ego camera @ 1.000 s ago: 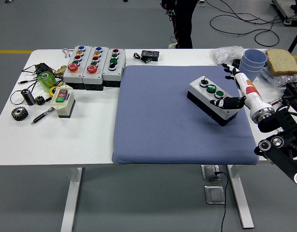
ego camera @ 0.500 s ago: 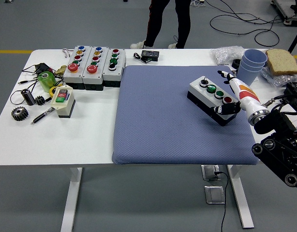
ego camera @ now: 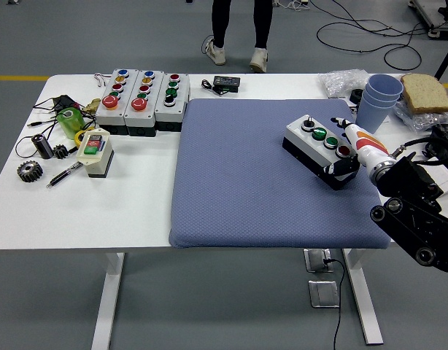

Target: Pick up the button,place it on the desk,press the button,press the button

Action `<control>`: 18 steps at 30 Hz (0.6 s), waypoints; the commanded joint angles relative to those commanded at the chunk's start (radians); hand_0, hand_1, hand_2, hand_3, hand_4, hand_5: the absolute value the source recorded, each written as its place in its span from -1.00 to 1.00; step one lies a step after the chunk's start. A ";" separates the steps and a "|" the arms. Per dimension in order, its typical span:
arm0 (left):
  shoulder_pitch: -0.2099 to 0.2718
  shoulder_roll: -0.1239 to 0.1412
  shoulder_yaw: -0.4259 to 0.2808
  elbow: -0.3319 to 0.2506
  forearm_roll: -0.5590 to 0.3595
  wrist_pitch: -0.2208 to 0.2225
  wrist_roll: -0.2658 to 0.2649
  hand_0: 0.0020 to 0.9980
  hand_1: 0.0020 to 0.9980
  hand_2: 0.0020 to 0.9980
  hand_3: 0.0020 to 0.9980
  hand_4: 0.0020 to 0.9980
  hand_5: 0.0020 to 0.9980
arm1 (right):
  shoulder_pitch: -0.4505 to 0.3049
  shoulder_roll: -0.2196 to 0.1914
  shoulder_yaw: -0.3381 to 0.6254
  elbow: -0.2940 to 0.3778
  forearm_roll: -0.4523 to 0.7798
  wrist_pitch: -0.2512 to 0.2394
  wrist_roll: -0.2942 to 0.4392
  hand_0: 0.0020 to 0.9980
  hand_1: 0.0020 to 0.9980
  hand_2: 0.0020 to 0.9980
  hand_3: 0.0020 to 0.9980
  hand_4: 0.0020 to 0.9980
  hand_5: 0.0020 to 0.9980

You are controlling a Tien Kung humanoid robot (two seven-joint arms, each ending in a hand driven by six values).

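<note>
The right hand [ego camera: 349, 157] reaches in from the lower right, its dark fingers [ego camera: 341, 168] spread open around the near right end of the button box [ego camera: 320, 151], which sits slantwise on the right part of the blue mat [ego camera: 246, 189]. The box is white-topped and black-sided, with a black-capped, two green and a red button in a row. Just beyond stand stacked blue cups [ego camera: 377, 98] and a bread slice [ego camera: 427, 92]; a person's legs [ego camera: 238, 33] stand farthest back.

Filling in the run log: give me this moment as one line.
right hand: at near end of button box, grip unclear | box: on blue mat | left hand: out of view | person: legs behind table
</note>
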 joint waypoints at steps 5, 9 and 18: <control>-0.001 0.001 0.005 0.000 -0.006 0.000 -0.001 0.24 0.32 0.35 0.18 -0.33 0.29 | 0.034 0.011 -0.013 -0.043 -0.015 0.060 -0.052 0.78 0.59 0.77 0.76 0.99 -0.81; -0.003 0.002 0.012 0.000 -0.016 0.001 -0.003 0.24 0.32 0.35 0.18 -0.33 0.29 | 0.052 0.018 -0.025 -0.069 -0.048 0.084 -0.085 0.45 0.15 0.36 0.64 0.99 -0.81; -0.006 0.002 0.015 0.000 -0.023 0.001 -0.004 0.24 0.32 0.35 0.18 -0.33 0.29 | 0.073 0.018 -0.057 -0.087 -0.161 0.111 -0.113 0.01 -0.22 0.11 0.46 0.99 -0.77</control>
